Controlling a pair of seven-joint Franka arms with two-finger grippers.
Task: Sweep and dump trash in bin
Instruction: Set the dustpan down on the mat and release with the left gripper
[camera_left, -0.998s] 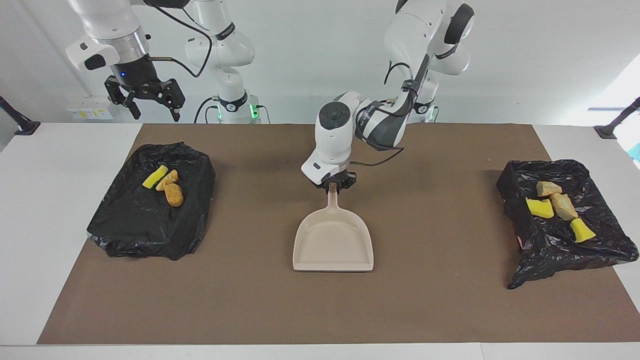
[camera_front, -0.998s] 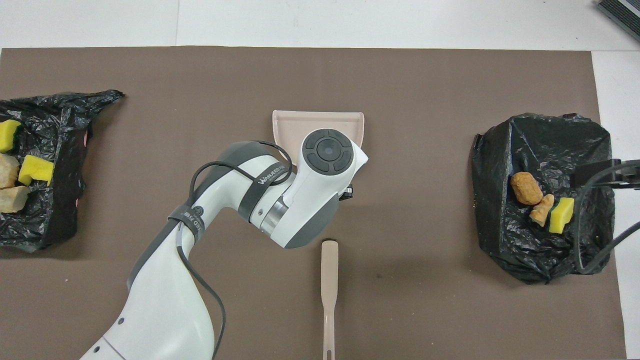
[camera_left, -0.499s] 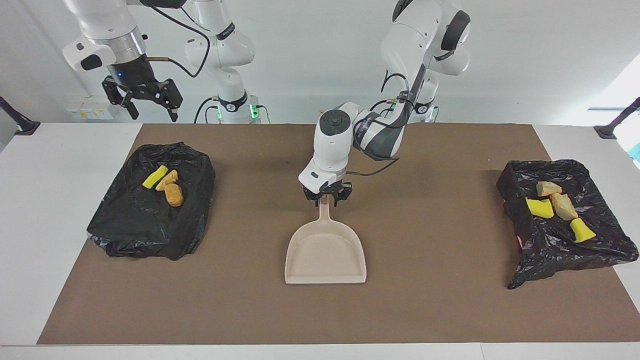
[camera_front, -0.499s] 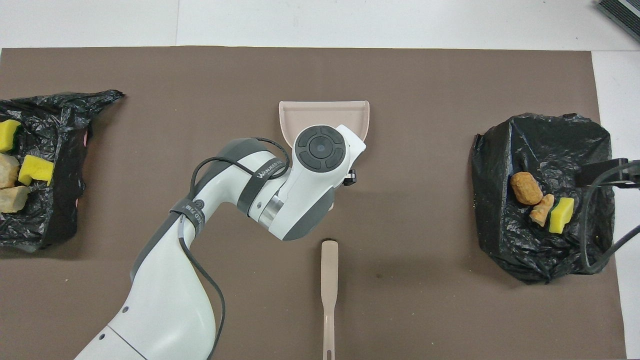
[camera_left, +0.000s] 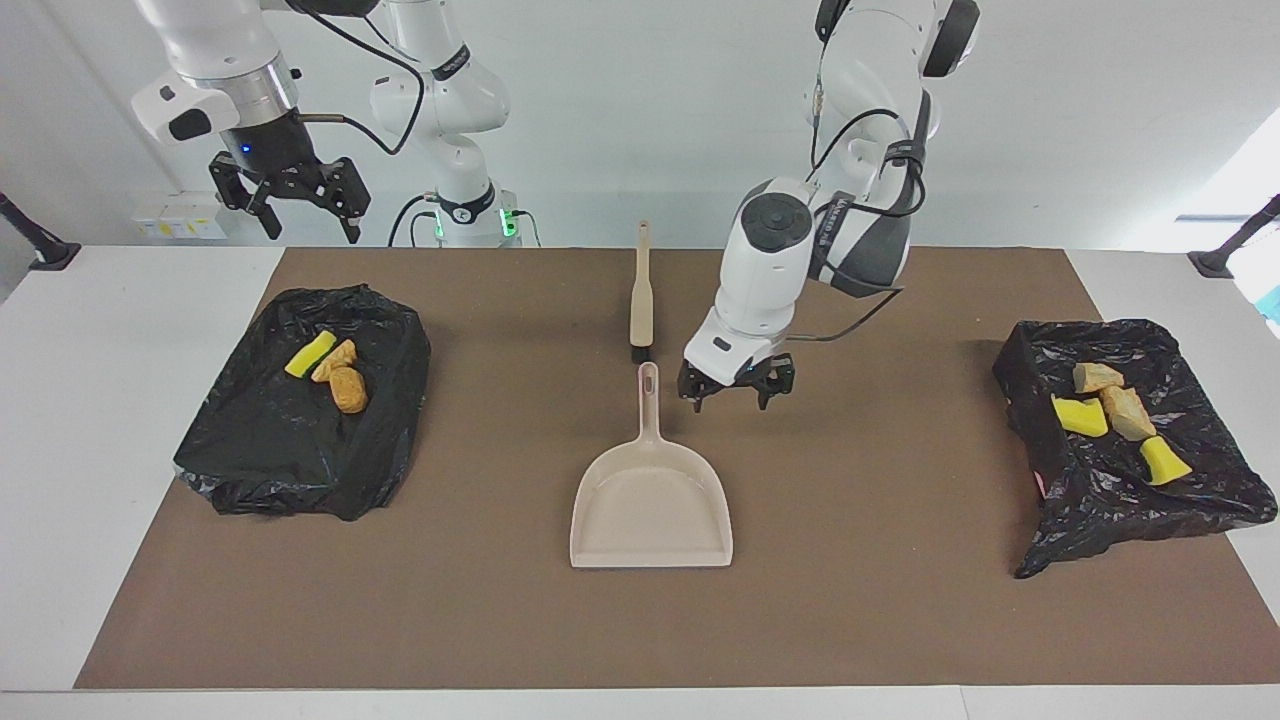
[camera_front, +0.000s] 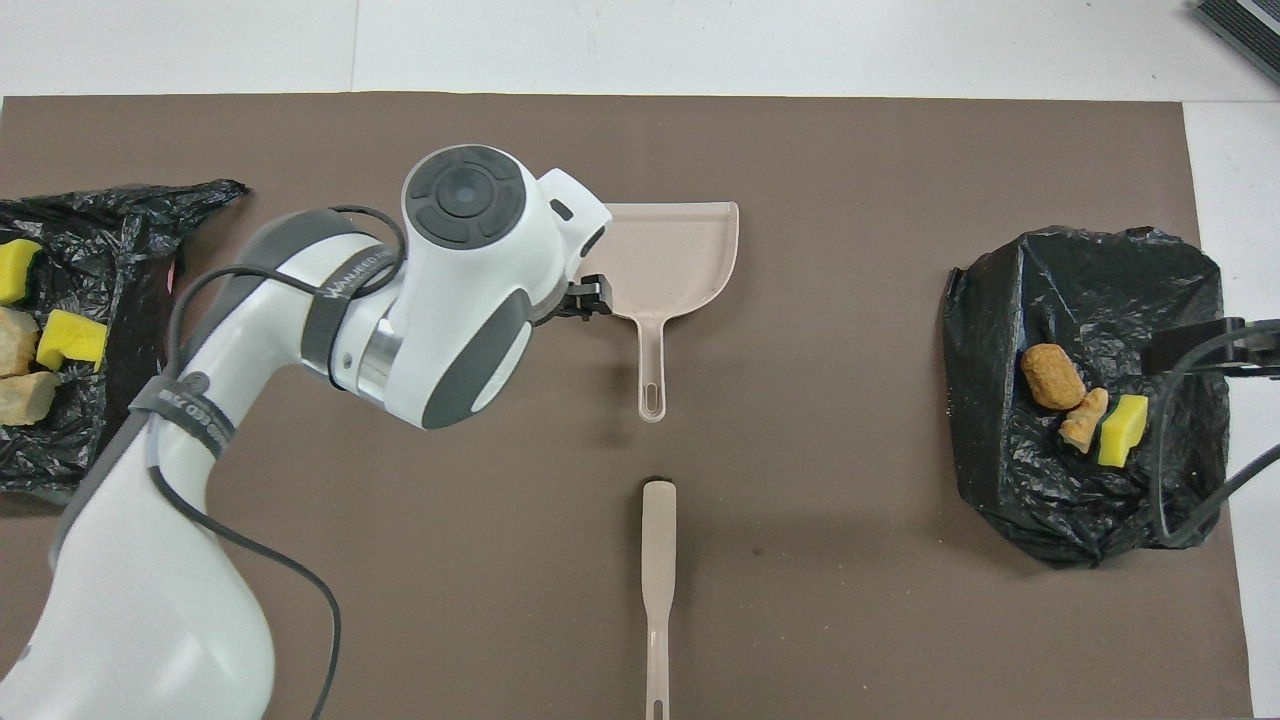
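Now left gripper (camera_left: 736, 388) hangs spread apart beside dustpan (camera_left: 651, 505) handle, gripping nothing; right gripper (camera_left: 291, 205) waits, splayed wide, above a bin (camera_left: 300, 440).

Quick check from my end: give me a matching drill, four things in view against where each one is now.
Things:
1. dustpan
2. brush
3. left claw
4. right claw

Places:
A. raised, open, above the bin bag at the right arm's end
B. flat on the mat, mid-table, handle toward the robots
C. open, low over the mat beside the dustpan's handle
D. on the mat, nearer to the robots than the dustpan

Pairs: 1-B, 2-D, 3-C, 4-A
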